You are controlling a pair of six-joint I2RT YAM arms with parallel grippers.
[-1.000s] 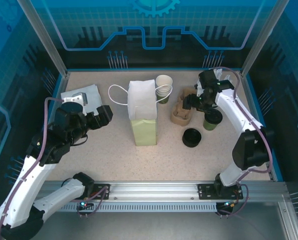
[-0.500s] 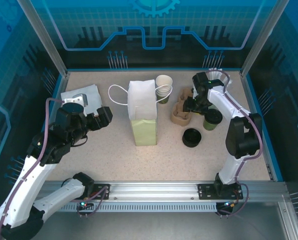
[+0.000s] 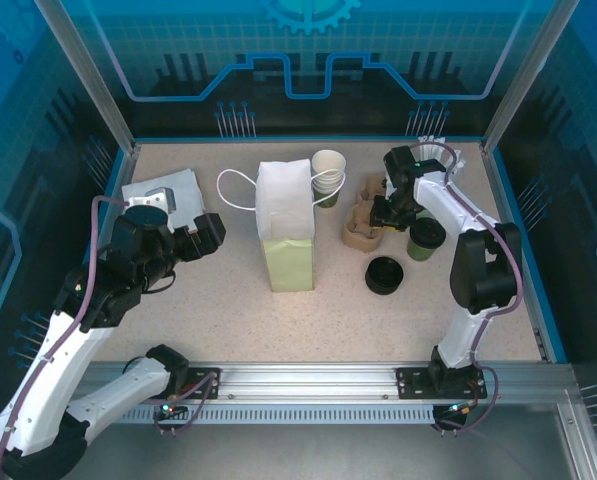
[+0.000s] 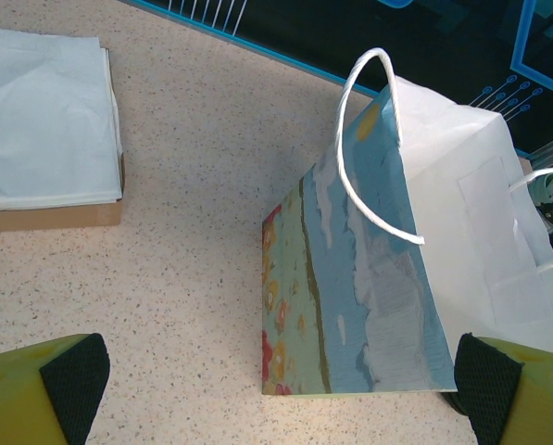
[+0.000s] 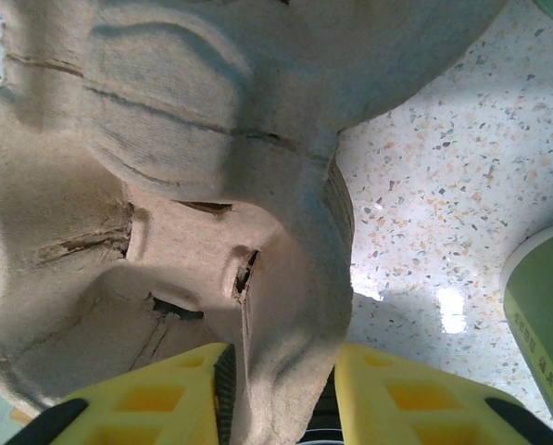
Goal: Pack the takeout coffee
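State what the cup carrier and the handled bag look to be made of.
Cup carrier: moulded paper pulp, it seems; matte tan, fibrous surface, torn edges at the slots.
Bag: paper, apparently; matte white creased panels, one printed side, thin white handles.

— What do we make of the carrier?
— We read it as moulded pulp: matt, fibrous and rough, torn at the slots. The counter under it is speckled, smooth and glossy.
— And the bag?
— We see matt white paper, faintly creased, with one side printed. Its handle looks like twisted paper cord. The napkins are soft, flat paper.
— The tools?
— We see smooth yellow plastic fingers on the right tool and black mesh-textured pads on the left tool.
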